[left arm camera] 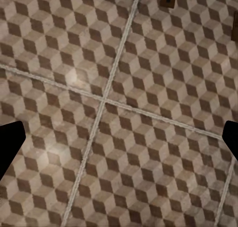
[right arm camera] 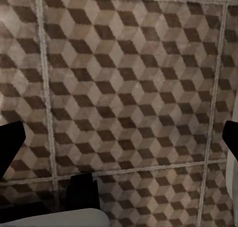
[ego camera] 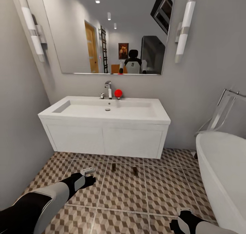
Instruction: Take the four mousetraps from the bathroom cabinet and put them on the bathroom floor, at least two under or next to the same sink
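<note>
Two mousetraps (ego camera: 113,167) (ego camera: 135,171) lie on the tiled floor (ego camera: 123,193) just in front of the white sink (ego camera: 104,124), left pincer (ego camera: 89,170) apart nearby, right pincer (right arm camera: 119,137) apart, both empty.

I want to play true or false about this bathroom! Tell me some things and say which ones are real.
1. Two mousetraps lie on the bathroom floor in front of the sink. True.
2. The left claw is holding a mousetrap. False: it is open and empty.
3. A red ball sits beside the tap. True.
4. The bathtub stands to the left of the sink. False: it is on the right.
</note>
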